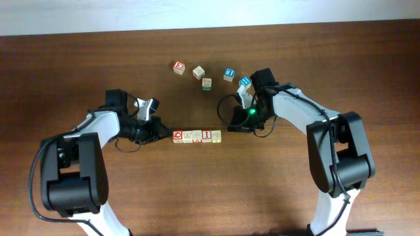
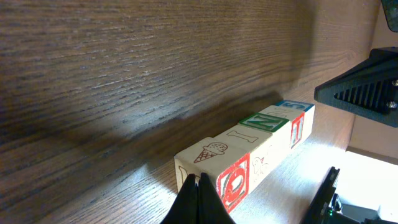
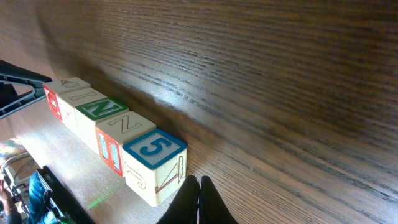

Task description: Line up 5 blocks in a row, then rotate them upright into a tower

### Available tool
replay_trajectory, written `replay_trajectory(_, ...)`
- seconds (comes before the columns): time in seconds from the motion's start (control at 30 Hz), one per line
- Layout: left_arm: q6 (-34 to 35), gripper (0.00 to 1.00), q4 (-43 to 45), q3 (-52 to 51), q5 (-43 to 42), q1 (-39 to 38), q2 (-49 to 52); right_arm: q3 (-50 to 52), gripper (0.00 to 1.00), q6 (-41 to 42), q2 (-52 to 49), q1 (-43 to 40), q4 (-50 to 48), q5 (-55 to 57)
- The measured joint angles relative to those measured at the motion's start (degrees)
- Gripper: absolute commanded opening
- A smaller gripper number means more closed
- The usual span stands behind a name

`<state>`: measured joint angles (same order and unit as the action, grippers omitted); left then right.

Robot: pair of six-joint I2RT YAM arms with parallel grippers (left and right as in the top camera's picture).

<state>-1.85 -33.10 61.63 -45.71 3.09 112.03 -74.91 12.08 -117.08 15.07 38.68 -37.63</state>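
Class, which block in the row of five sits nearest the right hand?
The end block bearing the blue-framed 5, just ahead of the right hand. The Z block, the green N block and the rest lie farther off.

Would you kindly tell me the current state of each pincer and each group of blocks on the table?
left pincer: shut, holding nothing, tips by the near end of the row.
right pincer: shut, holding nothing, tips beside the blue 5 block.
row of blocks: flat on the table, lined up side by side.
loose blocks: five, scattered apart beyond the row, turned at differing angles.
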Motion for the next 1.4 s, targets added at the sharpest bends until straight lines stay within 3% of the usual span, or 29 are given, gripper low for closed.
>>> replay_trajectory(0.33,-0.2,0.0,-2.0,0.0,-0.2,0.0,0.0,0.0,0.05,0.4,0.0,0.0,0.0,0.0)
replay_trajectory(0.67,-0.2,0.0,-2.0,0.0,-0.2,0.0,0.0,1.2,0.04,7.2,0.0,2.3,-0.9,0.5)
replay_trajectory(1.4,-0.2,0.0,-2.0,0.0,-0.2,0.0,0.0,2.0,0.04,12.1,0.0,3.9,-1.9,1.3)
